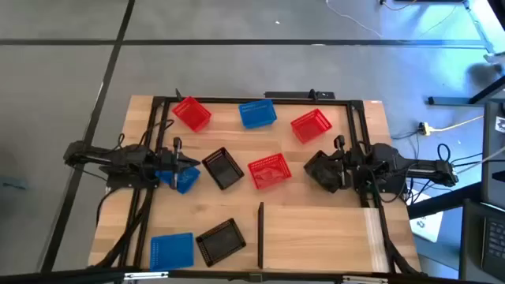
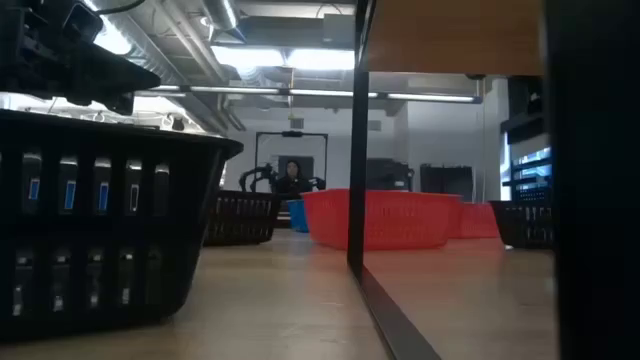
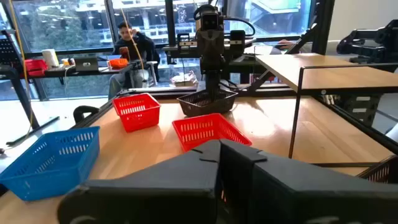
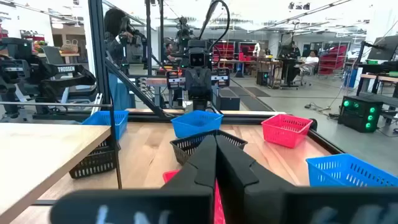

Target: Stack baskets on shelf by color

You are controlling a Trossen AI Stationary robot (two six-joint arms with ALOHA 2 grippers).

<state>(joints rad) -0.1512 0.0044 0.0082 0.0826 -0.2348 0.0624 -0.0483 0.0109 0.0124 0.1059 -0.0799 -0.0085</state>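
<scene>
My left gripper (image 1: 186,164) is shut on nothing, above a blue basket (image 1: 184,181) at the table's left middle; the right wrist view shows this basket (image 4: 198,122) under the left arm. My right gripper (image 1: 322,167) is shut on nothing, above a black basket (image 3: 208,102) at the right middle. Between them a black basket (image 1: 222,169) and a red basket (image 1: 269,172) rest on their bases. Two red baskets (image 1: 192,113) (image 1: 311,125) and a blue basket (image 1: 257,113) sit along the far side. A blue basket (image 1: 171,250) and a black basket (image 1: 220,241) sit near left. The shelf (image 1: 319,237) is near right. My left gripper holds nothing, with the fingers pointing level. Its own wrist view shows the shut fingers holding nothing. The basket rests on the table below the fingers, its open side up. My right gripper holds nothing, with the fingers pointing level. The basket sits below the fingers, on the table.
The shelf is a raised pale panel (image 3: 329,73) on thin black legs (image 3: 297,112), with a black bar (image 1: 260,225) on its left side. Black frame rails (image 1: 252,99) run round the table. People sit in the room beyond (image 3: 127,38).
</scene>
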